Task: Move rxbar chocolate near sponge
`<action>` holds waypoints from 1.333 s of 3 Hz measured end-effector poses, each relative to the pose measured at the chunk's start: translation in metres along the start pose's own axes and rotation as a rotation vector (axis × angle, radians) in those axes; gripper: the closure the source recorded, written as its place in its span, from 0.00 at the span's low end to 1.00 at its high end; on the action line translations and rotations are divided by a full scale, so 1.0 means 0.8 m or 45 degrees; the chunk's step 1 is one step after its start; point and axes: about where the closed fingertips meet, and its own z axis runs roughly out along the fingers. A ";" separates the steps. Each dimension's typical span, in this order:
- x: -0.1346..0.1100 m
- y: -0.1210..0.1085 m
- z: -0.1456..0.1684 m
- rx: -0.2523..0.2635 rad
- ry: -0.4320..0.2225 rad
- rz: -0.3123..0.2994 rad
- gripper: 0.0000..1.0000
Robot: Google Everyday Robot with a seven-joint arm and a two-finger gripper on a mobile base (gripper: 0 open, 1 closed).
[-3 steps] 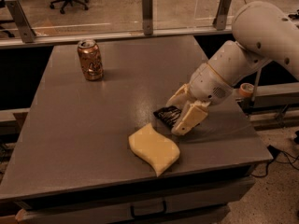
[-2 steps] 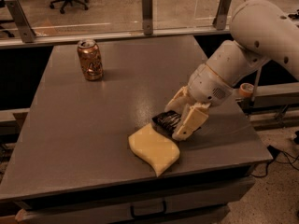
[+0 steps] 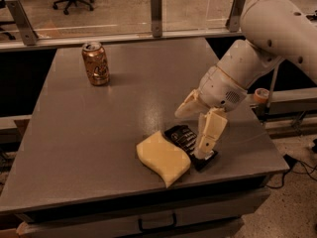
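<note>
The rxbar chocolate (image 3: 182, 136), a flat black wrapper with white lettering, lies on the grey table (image 3: 99, 133) near the front right. Its left edge touches or nearly touches the right side of the pale yellow wavy sponge (image 3: 162, 157). My gripper (image 3: 191, 133) is over the bar with its cream fingers spread apart. One finger (image 3: 209, 134) stands on or just above the bar's right end and hides part of it. The other finger (image 3: 187, 105) is raised behind the bar. The gripper is open and holds nothing.
A copper-brown soda can (image 3: 95, 63) stands upright at the table's back left. A glass barrier with metal posts (image 3: 156, 11) runs behind the table. The table's right edge and front edge are close to the bar. A small orange roll (image 3: 261, 94) sits on a ledge to the right.
The fingers have spread apart and let go of the bar. The bar now lies flat on the table beside the sponge, and the gripper has shifted slightly right.
</note>
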 end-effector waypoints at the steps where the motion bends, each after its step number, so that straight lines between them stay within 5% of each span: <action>1: 0.008 -0.014 -0.020 0.059 0.032 0.004 0.00; 2: 0.022 -0.044 -0.067 0.203 -0.012 0.035 0.00; 3: 0.042 -0.075 -0.164 0.484 -0.119 0.061 0.00; 4: 0.038 -0.074 -0.272 0.775 -0.191 0.030 0.00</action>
